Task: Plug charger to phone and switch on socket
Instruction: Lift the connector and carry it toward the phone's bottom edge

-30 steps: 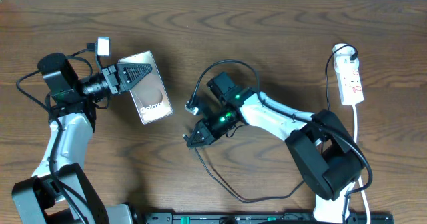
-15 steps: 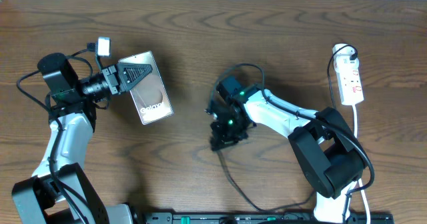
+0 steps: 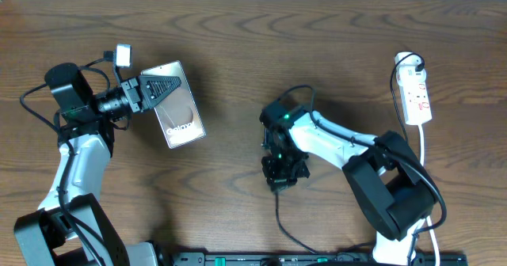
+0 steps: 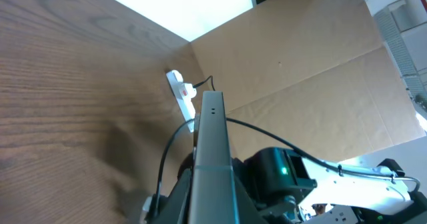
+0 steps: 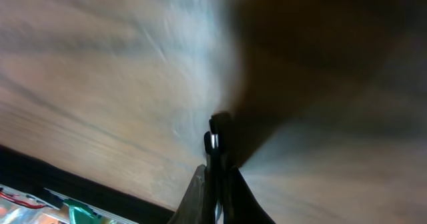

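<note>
Left gripper (image 3: 162, 88) is clamped on one end of the phone (image 3: 184, 119), at the table's left side. Right gripper (image 3: 279, 175) looks pinched on the charger (image 3: 277, 214) just behind its plug tip (image 5: 215, 139), though the wrist view is blurred. The cable is light and floppy, so the hold must be close to the tip. Phone's stiff, glossy, prob. slippery; hold by its edges. Socket (image 3: 416, 92) lies far right.

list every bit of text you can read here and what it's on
"Galaxy": white lettering on the face of the phone; anything after that word is too small to read.
Red marks on the socket: too small to read.
Plug tip of the charger: blurred, no text legible.
</note>
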